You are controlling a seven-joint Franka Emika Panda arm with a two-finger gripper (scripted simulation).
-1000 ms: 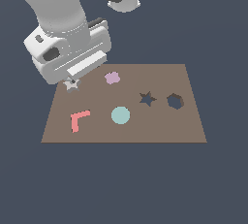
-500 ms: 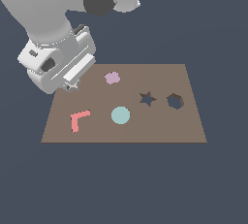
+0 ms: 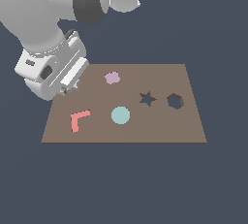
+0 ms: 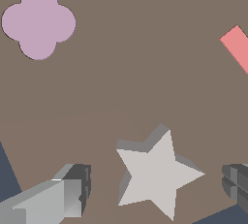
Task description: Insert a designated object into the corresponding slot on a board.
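The pale grey star piece (image 4: 155, 172) lies flat on the brown board (image 4: 135, 77) near its far corner at the exterior view's left. My gripper (image 4: 155, 186) is open, with one finger (image 4: 72, 189) on each side of the star and a gap to each. In the exterior view the hand (image 3: 53, 72) hangs low over that corner and hides nearly all of the star. The dark star-shaped slot (image 3: 147, 98) is empty, right of the board's (image 3: 160, 131) middle, far from the gripper (image 3: 66, 91).
A lilac blob piece (image 3: 112, 77) (image 4: 38, 22), a teal disc (image 3: 120, 115) and a red L-shaped piece (image 3: 80, 120) (image 4: 237, 46) lie on the board. A dark hexagonal cutout (image 3: 175, 101) sits just right of the star slot.
The hand has moved lower and toward the exterior view's left, over the star piece, and now covers it. The star and other pieces have not moved.
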